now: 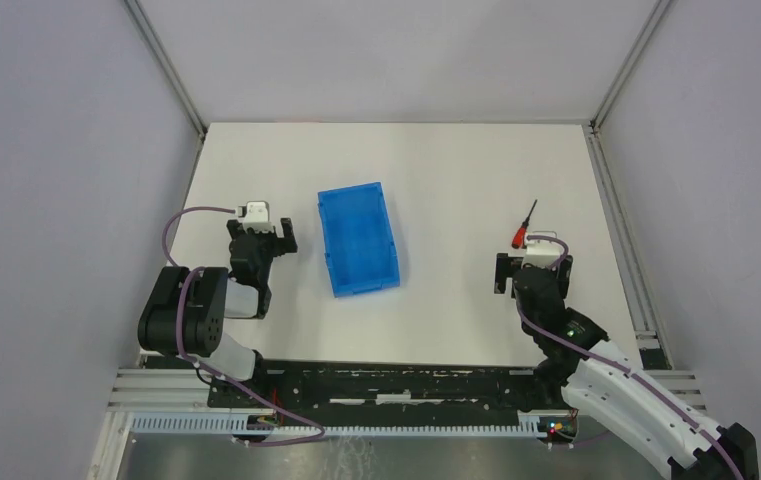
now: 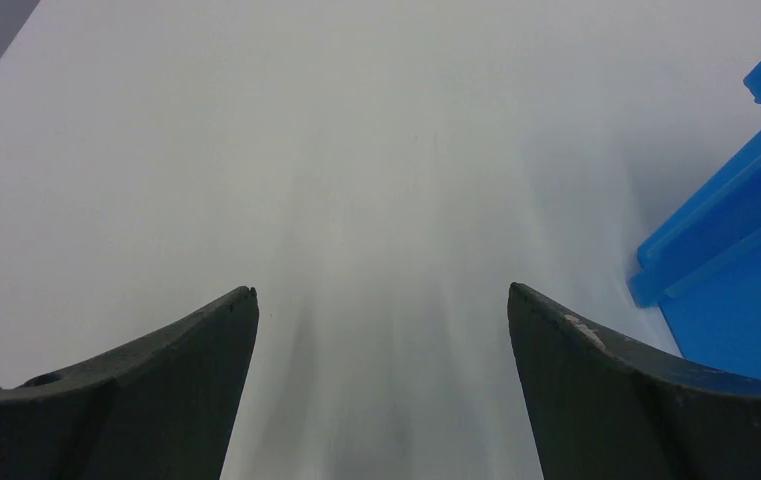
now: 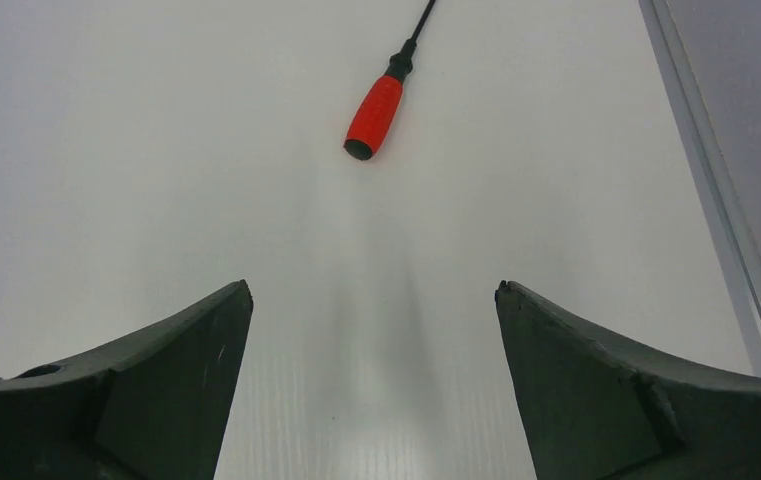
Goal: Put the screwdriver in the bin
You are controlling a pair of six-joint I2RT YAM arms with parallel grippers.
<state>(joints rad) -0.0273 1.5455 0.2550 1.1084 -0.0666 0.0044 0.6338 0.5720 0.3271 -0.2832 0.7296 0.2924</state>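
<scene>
screwdriver (image 1: 524, 228) lies flat on the white surface (image 1: 456, 170) toward the right side. its red handle points back at the right claw (image 1: 533, 262) and its thin black shaft angles away toward the far right. it rests just beyond that claw, whose jaws stand wide apart and grip nothing. the bright blue bin (image 1: 358, 240) sits well apart from it, left of centre, with its long side running away from the arms and slightly tilted. plain white surface lies between the two. the left claw (image 1: 262, 232) is just beside the bin's left wall, jaws likewise spread and not gripping. the right wrist view shows the handle's dark butt end and a metal rail (image 3: 716, 200) along the surface's right edge, but not the bin. the left wrist view catches only the bin's far left corner and part of its left wall. only the top view shows both together.
</scene>
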